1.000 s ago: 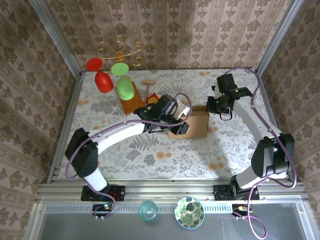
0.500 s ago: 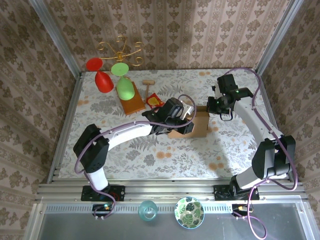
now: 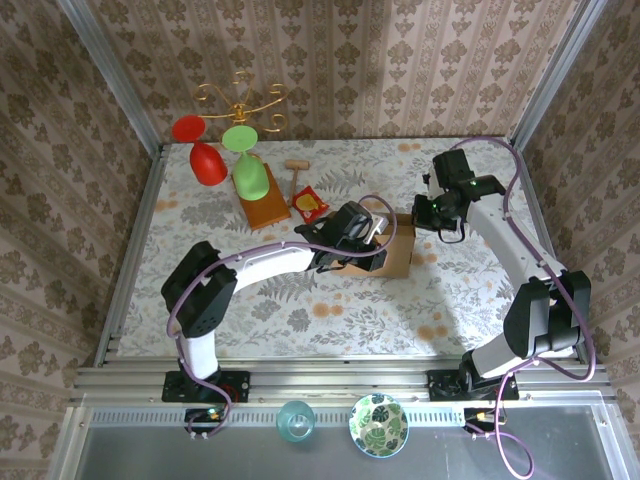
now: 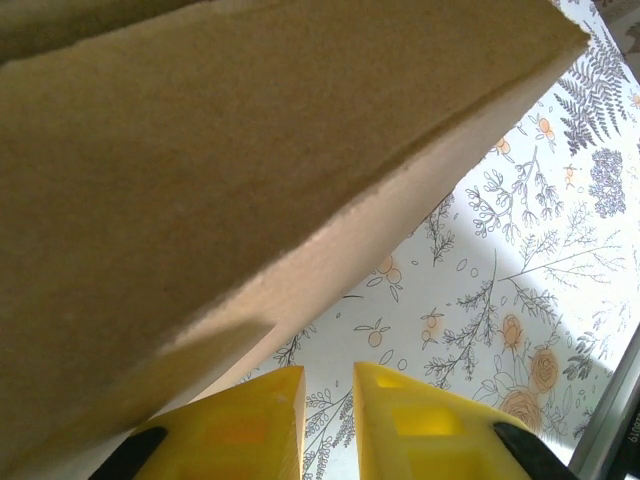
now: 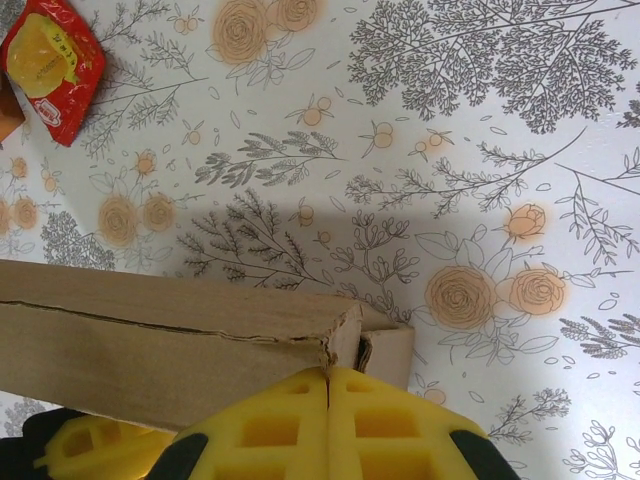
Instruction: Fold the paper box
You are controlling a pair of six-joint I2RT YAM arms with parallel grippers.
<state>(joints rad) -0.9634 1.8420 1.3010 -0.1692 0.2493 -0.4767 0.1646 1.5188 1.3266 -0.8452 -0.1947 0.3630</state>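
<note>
The table (image 3: 300,300) is covered by a white cloth printed with grey ferns and orange roses. It stands inside an aluminium frame (image 3: 330,378), with beige damask wallpaper (image 3: 400,60) on three sides. The paper box (image 3: 400,255) stands mid-table, reached from both ends. The left gripper (image 3: 372,237) is low against the box's near-left side. In its wrist view a plain brown panel hangs just above the yellow fingers (image 4: 430,425), which stand a narrow gap apart with only cloth showing between them. The right gripper (image 3: 425,213) is at the box's far-right corner, its yellow fingers pressed together. A torn edge of the box wall runs into the seam between them, so it appears clamped on the cardboard. The box carries no print. Beyond the right gripper, on the far side of the box wall, lies a red-yellow packet (image 5: 50,65), its lettering too small to read. Behind both arms, a patterned bowl (image 3: 379,424) sits on the near ledge.
</note>
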